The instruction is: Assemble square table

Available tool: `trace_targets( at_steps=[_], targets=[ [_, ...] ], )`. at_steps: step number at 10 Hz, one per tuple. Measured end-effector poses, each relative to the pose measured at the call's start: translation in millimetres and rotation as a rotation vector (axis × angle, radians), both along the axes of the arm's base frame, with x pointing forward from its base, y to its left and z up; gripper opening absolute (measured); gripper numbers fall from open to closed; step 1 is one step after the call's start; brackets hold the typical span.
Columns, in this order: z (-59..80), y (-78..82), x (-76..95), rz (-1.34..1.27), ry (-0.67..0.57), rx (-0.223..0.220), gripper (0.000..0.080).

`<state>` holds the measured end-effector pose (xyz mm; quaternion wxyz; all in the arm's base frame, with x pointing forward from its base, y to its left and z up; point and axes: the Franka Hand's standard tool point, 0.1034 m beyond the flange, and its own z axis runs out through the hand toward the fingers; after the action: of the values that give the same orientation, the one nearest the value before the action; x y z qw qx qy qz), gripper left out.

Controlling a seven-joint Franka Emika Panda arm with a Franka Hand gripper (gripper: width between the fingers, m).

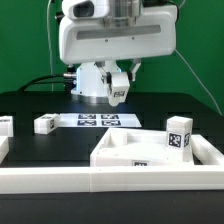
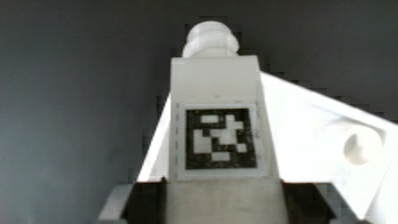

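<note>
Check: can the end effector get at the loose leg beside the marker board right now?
Probably not yet: the end effector looks shut on another leg. Nothing stands over the loose leg, so the way is free once that is set down.

The black table (image 1: 30, 105) carries the marker board (image 1: 97, 120), a loose leg (image 1: 45, 124), the tabletop (image 1: 125, 148) and a white rail (image 1: 60, 180)

Raised arm (image 1: 110, 40), claw (image 1: 121, 76) gripping
The arm hangs high, claw pointing downward, its two fingers (image 2: 121, 203) pressed against opposite sides of a white table leg (image 2: 217, 110).
</note>
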<state>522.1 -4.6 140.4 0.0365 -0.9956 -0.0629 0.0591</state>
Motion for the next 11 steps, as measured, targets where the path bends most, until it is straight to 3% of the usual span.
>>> trace_targets(
  at_steps=[1,3,5,8,9,11],
  targets=[
    [1.7,-2.9,6.4,-0.007,-0.069,0.001,0.0290],
    [-2.7,6.0,6.3,-0.030,-0.249,-0.024,0.0290],
    [-3.2,-3.2,9.0,-0.033,-0.375,-0.042,0.0290],
    [-14.1,-6.6,8.9,-0.073,-0.337,-0.030,0.0290],
    [-19.2,-13.7,19.1,-0.180,-0.304,0.014,0.0290],
    [-18.0,-14.2,35.3,-0.140,-0.327,-0.005,0.0290]
  ],
)
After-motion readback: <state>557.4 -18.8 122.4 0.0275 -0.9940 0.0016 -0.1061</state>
